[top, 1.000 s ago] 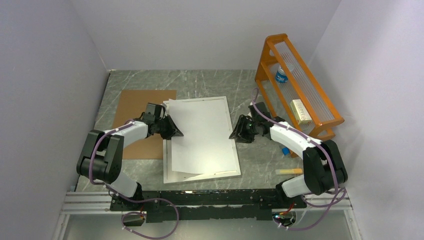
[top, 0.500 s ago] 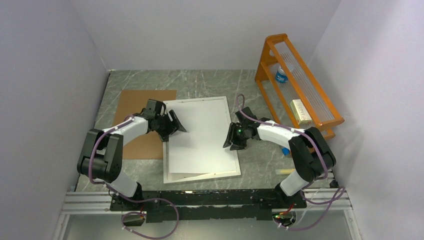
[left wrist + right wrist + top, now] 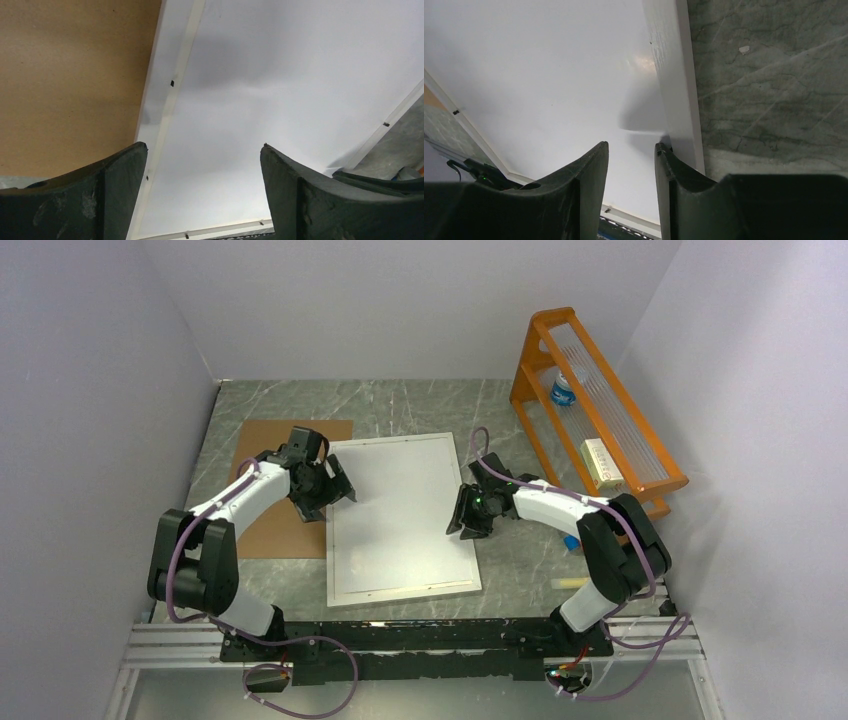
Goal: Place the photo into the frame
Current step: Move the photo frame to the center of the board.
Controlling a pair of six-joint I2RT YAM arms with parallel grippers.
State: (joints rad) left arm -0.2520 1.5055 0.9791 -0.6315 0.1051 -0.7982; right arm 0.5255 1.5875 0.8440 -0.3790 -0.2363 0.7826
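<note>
The frame [image 3: 400, 593] lies flat in the middle of the table, its narrow pale border [image 3: 172, 95] [image 3: 674, 75] showing in both wrist views. Inside it lies a plain white sheet, the photo [image 3: 400, 510] [image 3: 280, 75] [image 3: 549, 65], white side up and square with the border; its picture side is hidden. My left gripper [image 3: 338, 487] [image 3: 204, 145] hangs open over the frame's upper left edge, with nothing between its fingers. My right gripper [image 3: 461, 519] [image 3: 632, 145] stands open with a narrow gap at the frame's right edge. Its outer fingertip [image 3: 663, 148] rests against the border's inner side.
The brown backing board [image 3: 265, 470] [image 3: 75, 75] lies flat to the left of the frame. An orange rack [image 3: 600, 400] stands at the back right with a bottle [image 3: 563, 390] and a box [image 3: 600, 462]. A small yellow object [image 3: 578, 583] lies near the right arm's base.
My left gripper opened, let go of the white sheet and drew back to the left. The sheet, skewed before, now lies flat inside the frame. My right gripper moved down onto the frame's edge.
</note>
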